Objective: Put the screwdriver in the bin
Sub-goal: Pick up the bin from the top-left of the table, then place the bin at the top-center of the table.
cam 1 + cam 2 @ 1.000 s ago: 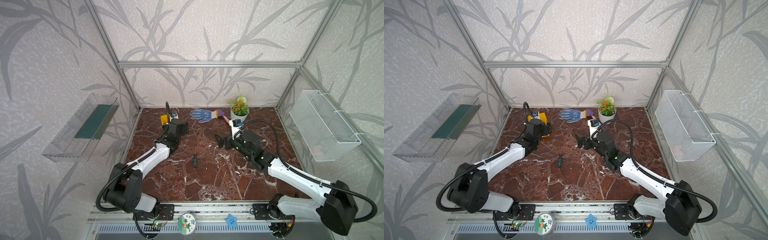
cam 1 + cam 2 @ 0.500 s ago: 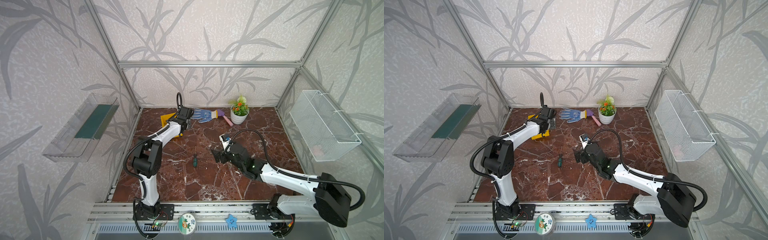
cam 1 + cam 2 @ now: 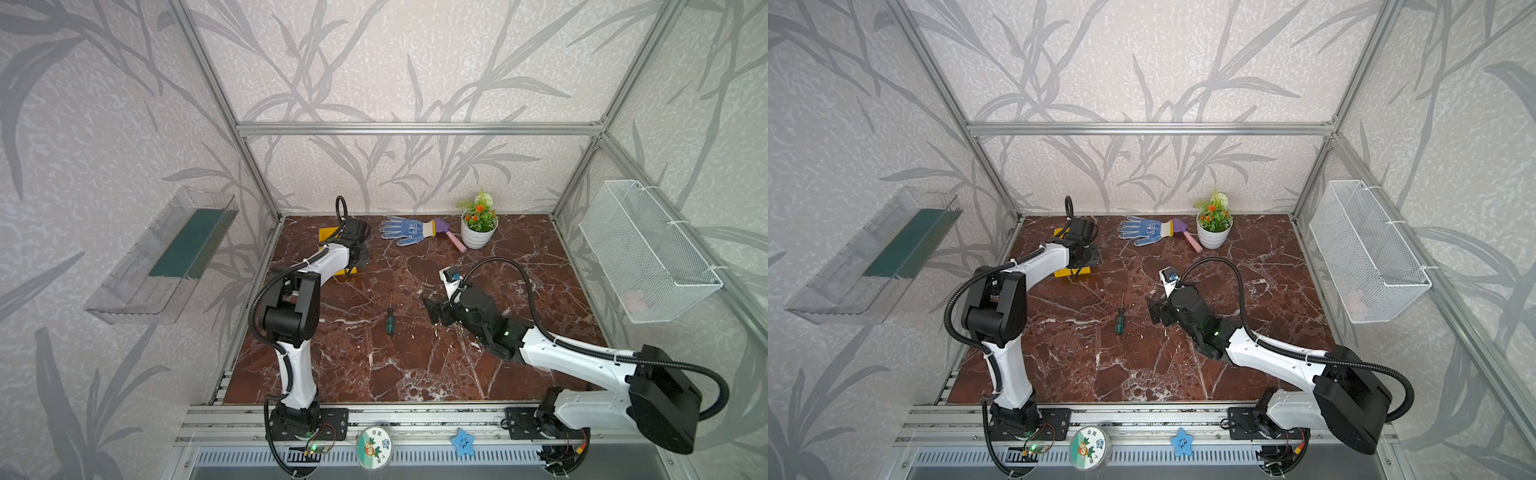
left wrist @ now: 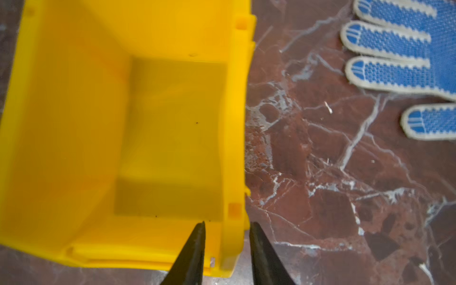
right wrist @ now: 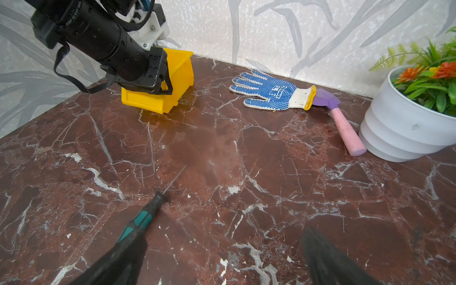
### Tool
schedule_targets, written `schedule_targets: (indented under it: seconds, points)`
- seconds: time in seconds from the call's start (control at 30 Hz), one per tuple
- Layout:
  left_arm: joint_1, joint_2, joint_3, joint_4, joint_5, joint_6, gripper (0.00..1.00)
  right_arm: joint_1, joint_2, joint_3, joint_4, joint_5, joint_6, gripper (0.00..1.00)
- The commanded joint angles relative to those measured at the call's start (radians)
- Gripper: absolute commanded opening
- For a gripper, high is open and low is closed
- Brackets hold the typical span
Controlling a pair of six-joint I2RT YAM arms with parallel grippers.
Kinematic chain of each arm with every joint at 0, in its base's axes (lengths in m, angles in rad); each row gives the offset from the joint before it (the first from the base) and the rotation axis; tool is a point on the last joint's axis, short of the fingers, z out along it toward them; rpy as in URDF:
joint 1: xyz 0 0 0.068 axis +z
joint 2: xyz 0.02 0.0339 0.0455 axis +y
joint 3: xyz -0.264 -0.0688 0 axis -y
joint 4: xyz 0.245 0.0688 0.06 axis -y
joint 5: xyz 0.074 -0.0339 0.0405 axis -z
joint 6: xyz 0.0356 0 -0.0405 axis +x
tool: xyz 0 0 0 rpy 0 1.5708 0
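The screwdriver (image 3: 389, 322) (image 3: 1120, 322), green-and-black handle with a thin shaft, lies flat on the marble floor at mid-table. My right gripper (image 3: 434, 309) (image 5: 222, 261) sits low just right of it, open wide. In the right wrist view one finger (image 5: 118, 259) overlaps the handle end of the screwdriver (image 5: 143, 217). The yellow bin (image 3: 326, 241) (image 5: 180, 74) stands at the back left. My left gripper (image 4: 227, 224) reaches down onto its near right corner. Its jaws straddle the bin's side wall (image 4: 237, 123), one inside and one outside.
A blue-dotted glove (image 3: 405, 228), a purple-and-pink trowel (image 3: 449, 235) and a white plant pot (image 3: 478, 232) line the back edge. A white wire basket (image 3: 644, 253) hangs on the right wall. A clear tray (image 3: 166, 257) hangs on the left wall.
My left arm has raised its elbow and come down onto the bin's corner, jaws narrowing around the wall. My right arm has pulled back and down beside the screwdriver, still open.
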Motion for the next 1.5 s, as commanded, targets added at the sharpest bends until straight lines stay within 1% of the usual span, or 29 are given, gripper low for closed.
schedule_targets:
  seconds: [0.0,0.03,0.07,0.1,0.13,0.17,0.2,0.23,0.3,0.4,0.53,0.6,0.67,0.73,0.8,0.87,0.97,1.07,1.23,1.3,1.33,1.4,1.43,1.47]
  points:
    - [-0.006,0.039,0.031,-0.006,0.080,-0.011,0.24,-0.002,-0.001,-0.005,0.042,0.037,0.006,0.99]
    - [-0.006,0.042,0.029,-0.005,0.098,-0.011,0.19,-0.002,-0.003,-0.008,0.044,0.047,0.004,0.99]
    - [-0.006,0.042,0.024,-0.006,0.120,-0.015,0.16,-0.004,-0.006,-0.011,0.044,0.061,0.003,0.99]
    - [-0.008,0.038,0.017,-0.005,0.134,-0.020,0.15,-0.004,-0.010,-0.014,0.045,0.073,0.003,0.99]
    - [-0.009,0.031,0.005,0.000,0.149,-0.023,0.05,-0.004,-0.013,-0.017,0.047,0.086,0.004,0.99]
    - [-0.012,0.019,-0.007,0.003,0.165,-0.024,0.03,-0.008,-0.020,-0.022,0.047,0.096,0.009,0.99]
    - [-0.016,0.007,-0.022,0.008,0.171,-0.025,0.02,-0.014,-0.026,-0.027,0.048,0.100,0.015,0.99]
    - [-0.023,-0.009,-0.037,0.009,0.172,-0.020,0.00,-0.024,-0.034,-0.034,0.051,0.098,0.027,0.99]
    - [-0.041,-0.049,-0.061,0.002,0.160,-0.008,0.00,-0.047,-0.049,-0.045,0.047,0.092,0.050,0.99]
    - [-0.101,-0.135,-0.105,-0.005,0.117,0.014,0.00,-0.086,-0.075,-0.052,0.023,0.090,0.080,0.99]
    - [-0.228,-0.229,-0.136,0.002,0.086,0.020,0.00,-0.140,-0.129,-0.060,-0.028,0.099,0.119,0.99]
    - [-0.300,-0.244,-0.125,-0.005,0.062,0.015,0.00,-0.172,-0.169,-0.062,-0.060,0.092,0.146,0.99]
    - [-0.371,-0.237,-0.099,-0.018,0.037,0.008,0.00,-0.204,-0.241,-0.053,-0.166,0.087,0.176,0.99]
    - [-0.422,-0.217,-0.075,-0.014,0.029,-0.014,0.00,-0.214,-0.322,-0.059,-0.241,0.099,0.173,0.99]
    - [-0.460,-0.177,-0.053,0.009,0.057,-0.045,0.00,-0.223,-0.405,-0.067,-0.324,0.118,0.179,0.99]
    - [-0.489,-0.121,-0.026,0.036,0.108,-0.078,0.00,-0.233,-0.487,-0.084,-0.395,0.109,0.179,0.99]
    - [-0.527,-0.061,-0.004,0.074,0.110,-0.095,0.00,-0.233,-0.569,-0.104,-0.480,0.094,0.203,0.99]
    - [-0.542,-0.017,0.023,0.086,0.118,-0.107,0.00,-0.234,-0.599,-0.115,-0.532,0.078,0.208,0.99]
    - [-0.552,0.049,0.065,0.095,0.133,-0.127,0.00,-0.240,-0.584,-0.106,-0.546,0.040,0.181,0.99]
    - [-0.555,0.064,0.071,0.109,0.141,-0.132,0.04,-0.246,-0.570,-0.102,-0.536,0.020,0.179,0.99]
    - [-0.557,0.067,0.070,0.121,0.142,-0.138,0.09,-0.252,-0.561,-0.098,-0.534,0.007,0.181,0.99]
    - [-0.560,0.074,0.074,0.141,0.147,-0.146,0.22,-0.271,-0.546,-0.089,-0.538,-0.028,0.182,0.99]
    - [-0.561,0.077,0.081,0.149,0.153,-0.150,0.32,-0.285,-0.542,-0.089,-0.535,-0.051,0.176,0.99]
    - [-0.564,0.080,0.092,0.152,0.155,-0.150,0.39,-0.304,-0.538,-0.087,-0.533,-0.073,0.170,0.99]
